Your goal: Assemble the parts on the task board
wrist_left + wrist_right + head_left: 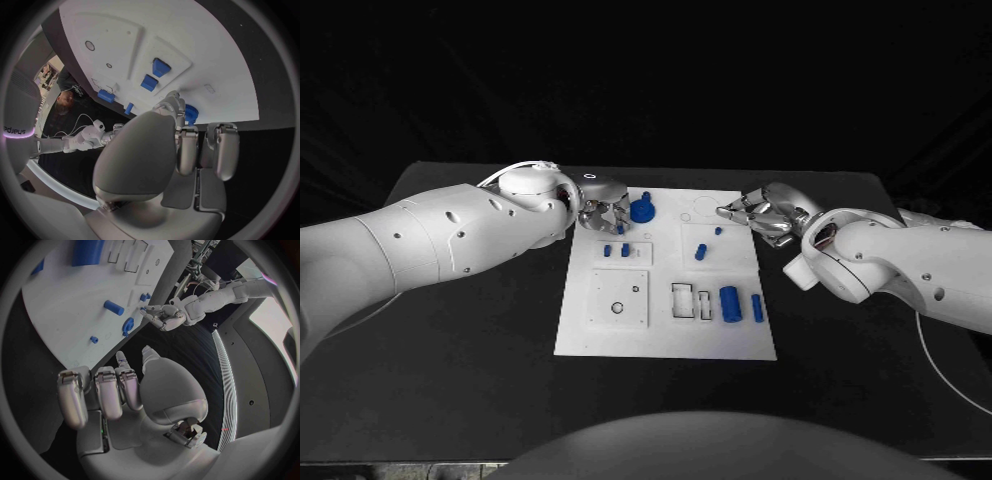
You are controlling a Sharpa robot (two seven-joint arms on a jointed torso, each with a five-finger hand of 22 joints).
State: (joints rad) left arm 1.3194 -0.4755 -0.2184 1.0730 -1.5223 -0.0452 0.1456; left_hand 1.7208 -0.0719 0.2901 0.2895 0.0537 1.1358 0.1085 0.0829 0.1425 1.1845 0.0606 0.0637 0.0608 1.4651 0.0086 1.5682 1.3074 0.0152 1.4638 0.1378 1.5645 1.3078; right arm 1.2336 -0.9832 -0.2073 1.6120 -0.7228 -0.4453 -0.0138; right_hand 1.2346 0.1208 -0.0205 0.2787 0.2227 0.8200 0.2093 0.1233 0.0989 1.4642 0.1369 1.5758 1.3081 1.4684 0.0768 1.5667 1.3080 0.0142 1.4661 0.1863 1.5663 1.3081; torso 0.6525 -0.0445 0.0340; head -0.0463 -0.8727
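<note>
Left hand (pixel 600 213) is curled beside the blue gear (pixel 643 210) at the task board's (pixel 665 340) 11 o'clock corner, grip undeterminable; right hand (pixel 764 212) is held empty, fingers closed, at 1 o'clock.

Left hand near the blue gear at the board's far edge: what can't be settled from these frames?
- Contact: in the head view the left hand sits beside the blue gear, but its fingers overlap the gear's edge, so touching or gripping cannot be told.
- In the left wrist view, the palm and fingers cover most of the gear.
- Right hand: it does not touch the task board; its fingers hide the board's edge.
</note>
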